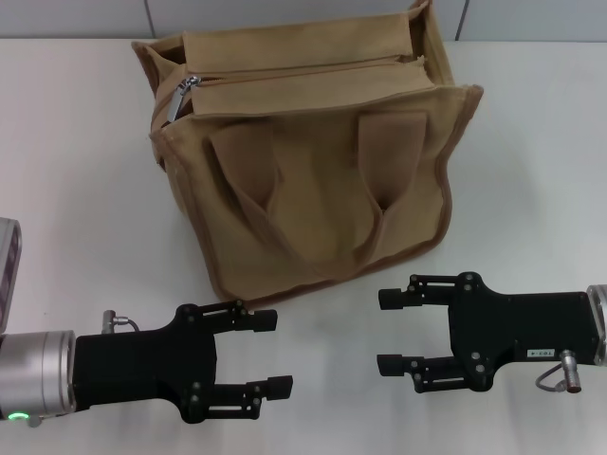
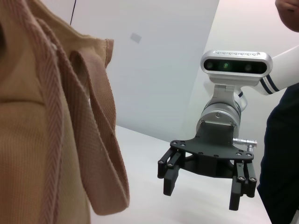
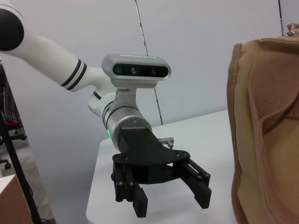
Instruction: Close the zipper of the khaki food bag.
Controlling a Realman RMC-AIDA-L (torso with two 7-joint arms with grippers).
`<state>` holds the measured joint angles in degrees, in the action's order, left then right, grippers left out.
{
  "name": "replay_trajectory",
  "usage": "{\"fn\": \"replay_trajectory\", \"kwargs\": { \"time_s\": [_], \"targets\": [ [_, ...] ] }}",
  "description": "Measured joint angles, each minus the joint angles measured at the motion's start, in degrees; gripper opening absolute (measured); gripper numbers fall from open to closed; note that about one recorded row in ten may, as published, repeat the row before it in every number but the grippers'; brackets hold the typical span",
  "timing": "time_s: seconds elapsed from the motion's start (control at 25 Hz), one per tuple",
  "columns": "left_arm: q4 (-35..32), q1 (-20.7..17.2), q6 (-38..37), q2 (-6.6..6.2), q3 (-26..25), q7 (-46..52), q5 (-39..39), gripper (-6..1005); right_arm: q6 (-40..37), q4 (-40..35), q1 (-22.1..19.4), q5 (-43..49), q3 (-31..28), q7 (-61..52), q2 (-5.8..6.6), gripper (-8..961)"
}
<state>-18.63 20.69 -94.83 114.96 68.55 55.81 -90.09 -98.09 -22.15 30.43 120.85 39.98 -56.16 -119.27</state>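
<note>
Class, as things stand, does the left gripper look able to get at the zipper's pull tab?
Probably yes: the pull tab lies exposed at the khaki food bag's top left end; the open left gripper hangs before the bag.

From my seat the light looks even and bright, coming from overhead; the white table (image 1: 85, 190) is nearly washed out around the bag (image 1: 313, 161). I see only soft, faint shadows under the bag's near edge and beneath both grippers. A small glint shows on the zipper pull (image 1: 182, 98). In the left wrist view the bag's fabric, close up, is slightly soft
</note>
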Motion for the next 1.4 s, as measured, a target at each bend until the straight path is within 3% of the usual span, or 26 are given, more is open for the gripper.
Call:
{"fn": "replay_trajectory", "kwargs": {
  "time_s": [0.8,0.92,1.0,1.04,1.08,1.2,1.24,1.4],
  "targets": [
    [-0.1,0.0,-1.3,0.11,-0.8,-0.1,0.5,739,0.0,0.0,0.2,0.0,0.0,0.0,0.0,731],
    [-0.5,0.0,-5.2,0.82,-4.6,-1.5,0.7,737,0.0,0.0,0.1,0.0,0.0,0.0,0.04,731],
    [-0.6,0.0,-9.3,1.81,-9.4,-3.5,0.7,736,0.0,0.0,-0.1,0.0,0.0,0.0,0.08,731],
    [-0.8,0.2,-13.0,2.65,-14.4,-5.1,0.7,735,0.0,-0.1,-0.2,0.0,0.0,0.0,0.09,731],
    [-0.8,0.2,-13.0,2.65,-14.4,-5.1,0.7,734,0.0,-0.1,-0.2,0.0,0.0,0.0,0.09,731],
    [-0.2,0.6,-17.9,3.61,-22.8,-7.6,1.9,732,0.0,-0.1,-0.2,0.0,-0.1,0.0,0.09,731],
    [1.4,0.8,-19.0,3.84,-26.9,-9.1,5.2,731,0.0,0.0,-0.1,0.0,-0.1,0.0,0.09,731],
    [4.7,0.6,-16.7,3.8,-30.6,-12.2,12.8,728,0.0,0.0,-0.1,-0.1,-0.1,0.0,0.09,731]
  ]
}}
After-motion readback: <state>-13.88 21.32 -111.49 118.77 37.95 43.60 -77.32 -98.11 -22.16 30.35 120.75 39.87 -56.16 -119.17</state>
